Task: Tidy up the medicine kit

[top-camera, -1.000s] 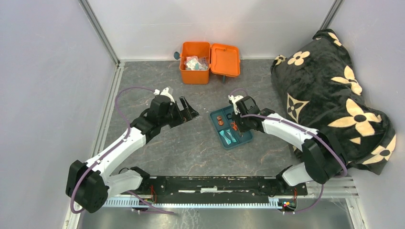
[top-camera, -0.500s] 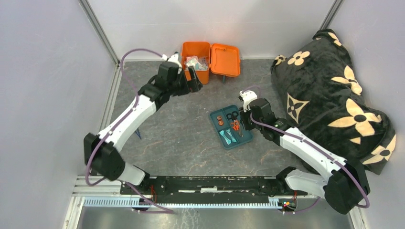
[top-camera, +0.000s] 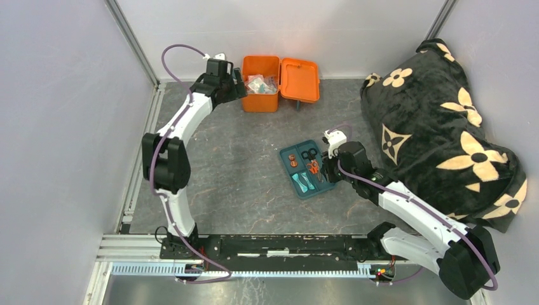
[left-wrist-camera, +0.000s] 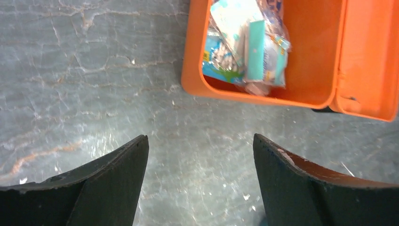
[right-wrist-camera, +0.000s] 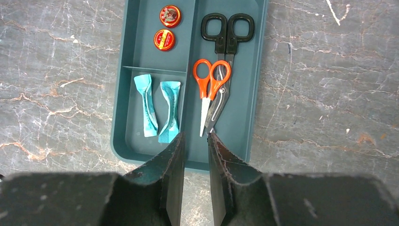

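The medicine kit (top-camera: 259, 95), a small orange box, stands at the back wall with its lid (top-camera: 300, 81) swung open to the right. Plastic packets (left-wrist-camera: 247, 42) lie inside it. My left gripper (top-camera: 239, 86) hovers just left of the box, and in the left wrist view it (left-wrist-camera: 200, 136) stands wide open over bare floor, the kit's wall (left-wrist-camera: 263, 94) just ahead. My right gripper (top-camera: 325, 170) sits at the right edge of a teal tray (top-camera: 299, 190). Its jaws (right-wrist-camera: 195, 133) are narrowly open with nothing between them, above the tray's near rim (right-wrist-camera: 226, 162).
The tray holds two red tins (right-wrist-camera: 165, 39), two teal sachets (right-wrist-camera: 160, 110), black scissors (right-wrist-camera: 226, 33) and orange scissors (right-wrist-camera: 210, 82). A black blanket with cream flowers (top-camera: 445, 127) is heaped at the right. Grey walls with metal rails close in the left and back.
My left arm has swung from mid-floor to the back, beside the kit, its jaws narrowing slightly. My right gripper has risen a little above the tray.
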You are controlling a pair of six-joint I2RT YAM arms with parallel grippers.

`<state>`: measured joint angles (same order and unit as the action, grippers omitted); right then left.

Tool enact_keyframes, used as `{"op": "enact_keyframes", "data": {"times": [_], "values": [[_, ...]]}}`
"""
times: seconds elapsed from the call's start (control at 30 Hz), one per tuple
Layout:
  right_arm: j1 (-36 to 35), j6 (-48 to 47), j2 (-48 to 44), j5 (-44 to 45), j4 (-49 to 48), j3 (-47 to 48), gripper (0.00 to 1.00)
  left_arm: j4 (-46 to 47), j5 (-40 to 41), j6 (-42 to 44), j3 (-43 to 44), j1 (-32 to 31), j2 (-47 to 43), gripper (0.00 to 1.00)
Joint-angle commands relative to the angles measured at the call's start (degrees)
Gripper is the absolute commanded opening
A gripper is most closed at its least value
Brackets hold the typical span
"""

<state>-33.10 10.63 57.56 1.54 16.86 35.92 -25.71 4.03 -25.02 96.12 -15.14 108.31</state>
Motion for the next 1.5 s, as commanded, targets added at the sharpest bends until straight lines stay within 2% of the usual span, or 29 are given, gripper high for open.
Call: {"op": "enact_keyframes", "data": {"times": [0.0,0.47,0.7,0.93,1.23,1.47], "values": [[0.2,1.1,-2.1,-1.4,-1.9,-0.9,0.30,1.2,1.5,6.8,6.7,0.2,5.6,0.86],[0.2,0.2,-3.4,-0.1,0.4,-1.6,0.29,6.1,-6.7,2.6,19.6,4.9,19.3,0.80],[0.2,0.0,-3.8,0.5,1.0,-1.8,0.29,5.2,-9.4,1.8,24.4,5.4,24.3,0.64],[0.2,0.4,-4.1,0.5,0.9,-2.6,0.29,5.4,-10.9,2.6,24.8,5.3,25.5,0.56],[0.2,1.1,-4.4,-0.1,-0.6,-3.5,0.29,2.9,-8.8,5.2,22.9,5.3,22.1,0.27],[0.2,2.1,-5.2,-0.3,-3.2,-5.0,0.29,2.0,-2.7,5.5,13.3,5.3,12.5,0.07]]}}
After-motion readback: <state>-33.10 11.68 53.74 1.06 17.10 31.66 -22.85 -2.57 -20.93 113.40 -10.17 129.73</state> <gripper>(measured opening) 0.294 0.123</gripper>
